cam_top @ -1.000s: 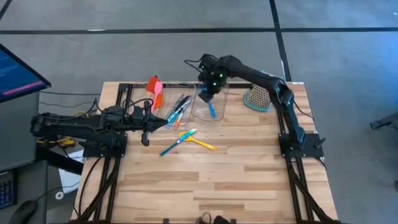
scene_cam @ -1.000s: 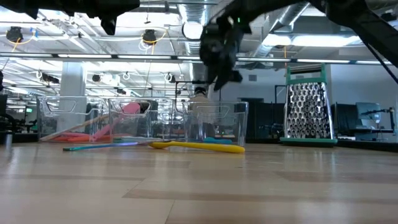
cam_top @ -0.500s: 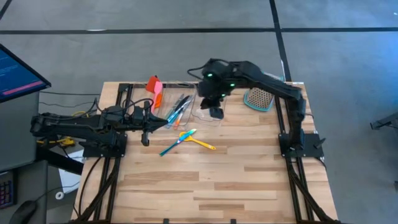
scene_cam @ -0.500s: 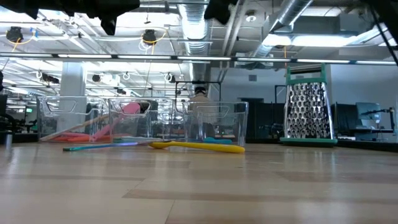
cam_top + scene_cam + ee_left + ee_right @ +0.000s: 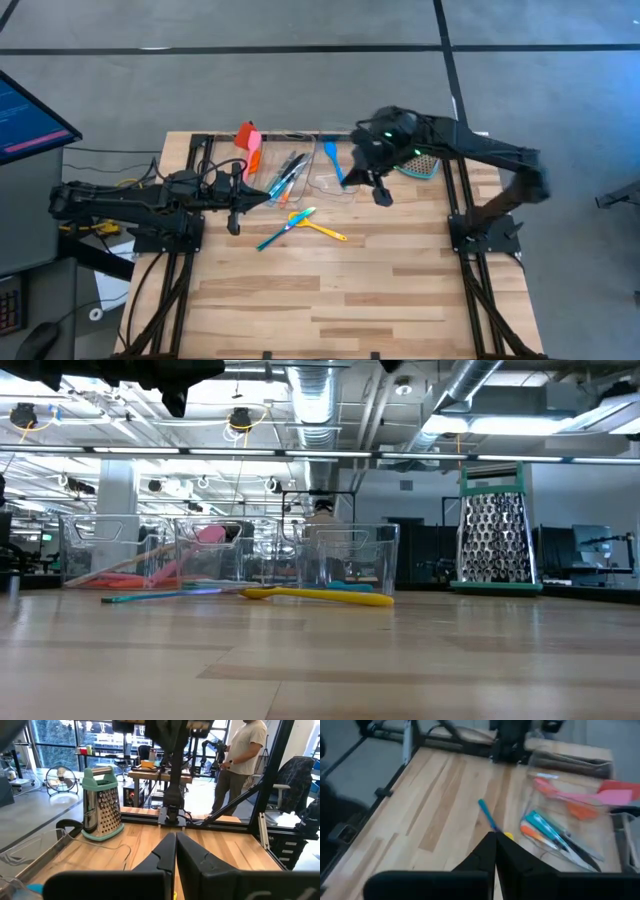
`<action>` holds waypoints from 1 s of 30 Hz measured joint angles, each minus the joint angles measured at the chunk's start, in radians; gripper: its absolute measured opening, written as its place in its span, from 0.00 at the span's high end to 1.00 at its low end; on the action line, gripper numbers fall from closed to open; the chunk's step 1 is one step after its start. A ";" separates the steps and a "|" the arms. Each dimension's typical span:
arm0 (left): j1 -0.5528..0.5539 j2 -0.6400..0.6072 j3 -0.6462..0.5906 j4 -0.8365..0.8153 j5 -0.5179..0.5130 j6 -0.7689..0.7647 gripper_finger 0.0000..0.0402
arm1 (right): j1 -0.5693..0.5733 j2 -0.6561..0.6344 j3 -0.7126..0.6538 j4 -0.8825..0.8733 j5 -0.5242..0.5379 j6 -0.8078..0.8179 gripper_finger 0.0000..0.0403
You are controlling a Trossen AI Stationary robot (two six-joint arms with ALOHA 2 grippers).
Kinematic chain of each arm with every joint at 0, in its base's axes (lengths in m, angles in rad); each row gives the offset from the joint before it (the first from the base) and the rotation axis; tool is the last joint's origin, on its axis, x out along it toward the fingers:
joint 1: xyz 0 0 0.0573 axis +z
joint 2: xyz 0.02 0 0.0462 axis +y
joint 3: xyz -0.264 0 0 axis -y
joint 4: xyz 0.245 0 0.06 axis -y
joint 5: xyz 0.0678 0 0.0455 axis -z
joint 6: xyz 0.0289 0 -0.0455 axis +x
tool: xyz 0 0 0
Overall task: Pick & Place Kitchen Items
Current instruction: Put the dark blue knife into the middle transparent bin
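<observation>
Now the right end effector hangs above the table, just beside the right bin, with its fingers pressed together and holding nothing. A blue spoon lies in that bin. The yellow spoon and the teal knife lie crossed on the table in front of the bins. The left end effector, also closed and empty, waits near the left edge.

The tabletop is pale wood planking in light and tan strips. Far left, a pink spatula and a red-and-orange one. Near them lie a yellow spoon and a teal knife. A blue spoon sits farther back. The grater is teal-framed grey metal, dotted with holes.
</observation>
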 joint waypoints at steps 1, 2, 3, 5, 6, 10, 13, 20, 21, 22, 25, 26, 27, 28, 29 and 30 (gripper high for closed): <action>0.000 0.000 0.000 0.000 0.000 0.000 0.99 | -0.005 -0.050 -0.089 0.071 0.000 0.014 0.99; 0.000 0.000 0.000 0.000 0.000 0.000 0.99 | -0.013 -0.104 -0.179 0.150 0.001 0.025 0.99; 0.000 0.000 0.000 0.000 0.000 0.003 0.99 | -0.020 -0.157 -0.268 0.225 0.001 0.043 0.98; 0.000 0.000 0.000 0.000 0.000 0.013 0.99 | -0.034 -0.262 -0.430 0.363 0.001 0.075 0.98; 0.000 0.000 0.000 0.000 0.000 0.024 0.99 | -0.042 -0.313 -0.504 0.420 0.001 0.089 0.98; 0.000 0.000 0.000 0.000 0.000 0.051 0.99 | -0.053 -0.506 -0.758 0.615 0.011 0.142 0.98; 0.000 0.000 0.000 0.000 0.000 0.054 0.99 | -0.050 -0.627 -0.915 0.727 0.011 0.143 0.99; 0.001 0.000 0.000 0.001 0.000 0.053 0.99 | -0.050 -0.840 -1.167 0.924 0.011 0.157 0.99; 0.001 0.000 0.000 0.001 0.000 0.053 0.99 | -0.050 -0.866 -1.197 0.947 0.012 0.163 0.99; 0.001 0.000 0.000 0.001 0.000 0.052 0.99 | -0.050 -0.890 -1.226 0.962 0.012 0.170 0.99; 0.001 0.000 0.000 0.001 0.000 0.050 0.99 | -0.050 -0.948 -1.304 1.001 0.012 0.188 0.99; 0.001 0.000 0.000 0.001 0.000 0.050 0.99 | -0.050 -0.963 -1.328 1.010 0.012 0.194 0.99; 0.001 0.000 0.000 0.001 0.000 0.050 0.99 | -0.050 -0.976 -1.353 1.020 0.012 0.199 0.99; 0.001 0.000 0.000 0.001 0.000 0.050 0.99 | -0.050 -0.987 -1.378 1.026 0.012 0.205 0.99; 0.001 0.000 0.000 0.002 0.000 0.050 0.99 | -0.050 -0.998 -1.406 1.037 0.012 0.209 0.99; 0.001 0.000 0.000 0.002 0.000 0.050 0.99 | -0.050 -1.007 -1.435 1.061 0.012 0.217 0.99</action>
